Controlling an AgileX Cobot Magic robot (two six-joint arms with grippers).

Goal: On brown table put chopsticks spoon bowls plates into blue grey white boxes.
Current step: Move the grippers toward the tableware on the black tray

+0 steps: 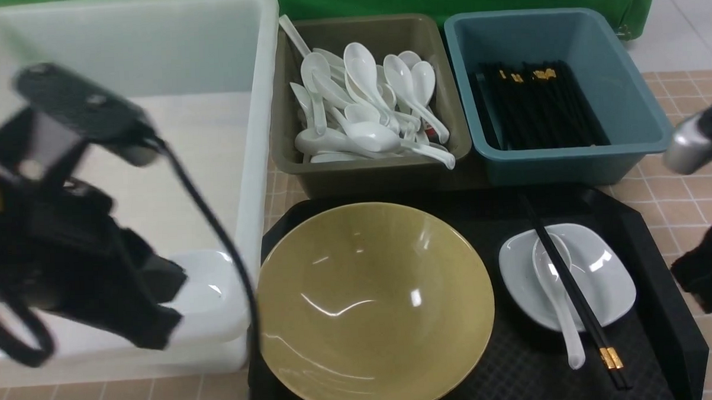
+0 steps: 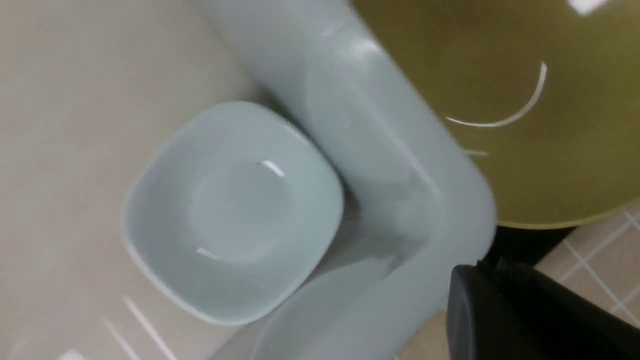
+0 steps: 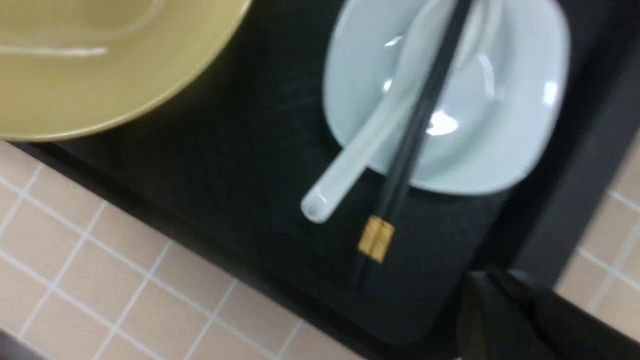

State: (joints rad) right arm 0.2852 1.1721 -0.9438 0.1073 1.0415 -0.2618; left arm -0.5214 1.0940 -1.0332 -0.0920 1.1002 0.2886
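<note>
Chopsticks (image 1: 572,290), thin, stiff and slick, lie across the spoon (image 1: 558,299) on the small white plate (image 1: 607,274) on the black tray (image 1: 674,337). They look light and likely to roll, so I'd grab the gold-banded end jutting past the plate. The right gripper (image 1: 699,274) hangs near them, beside the tray's right edge, clenched and seemingly empty. The left gripper (image 1: 153,313) is clenched over the white tub (image 1: 260,168).

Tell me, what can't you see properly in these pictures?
- Plate in the white tub: front view, the blurred left arm covers part of it.
- Yellow bowl: front view's bottom edge cuts off its near rim.
- Right arm: mostly beyond the front view's right edge.
- Spoons in the grey bin: front view, too piled to count.
</note>
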